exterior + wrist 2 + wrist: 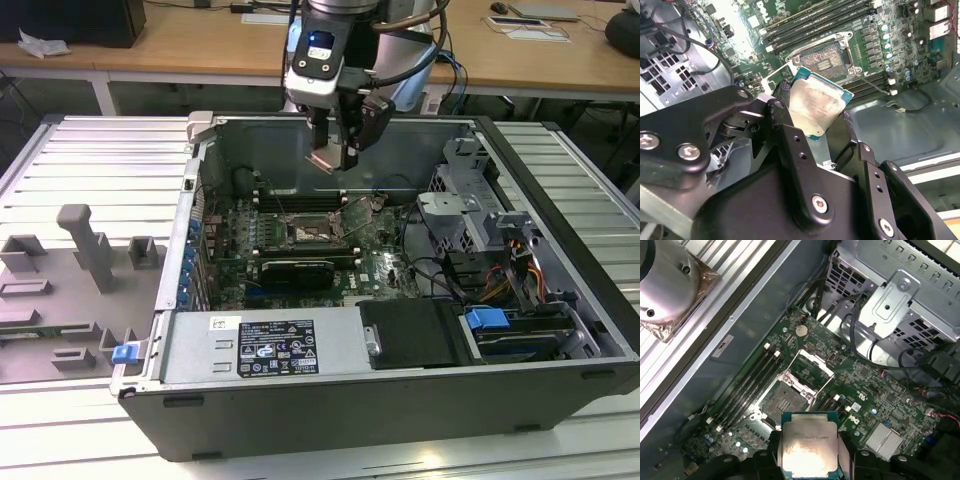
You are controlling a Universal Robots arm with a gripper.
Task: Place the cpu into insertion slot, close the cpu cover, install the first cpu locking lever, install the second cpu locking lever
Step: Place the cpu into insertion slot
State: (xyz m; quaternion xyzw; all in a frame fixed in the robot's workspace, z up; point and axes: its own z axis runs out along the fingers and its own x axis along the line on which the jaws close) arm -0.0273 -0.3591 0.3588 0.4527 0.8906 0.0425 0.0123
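**Above the board's middle: cpu held in the claw, socket bare below**

Between the two black fingers of the claw (809,456), the cpu (809,446) is pinched by opposite edges. Its pale metal top faces the first wrist view, with faint print on it and a thin teal-green border round the lid. In the exterior view it hangs well above the green board (388,263) inside the open computer case (400,410), touching nothing but the claw.

Below and beyond it lies the insertion slot (781,399), a dark square with no chip in it, ringed by a metal frame, roughly at the board's middle. Seen from the wrist, the slot's edges run slantwise to the chip's edges. The two seem turned out of line, though the camera's angle may exaggerate this.

Past the slot the cpu cover (812,371) stands swung up on its hinge, its window open. Long black memory slots (750,387) run alongside the socket.
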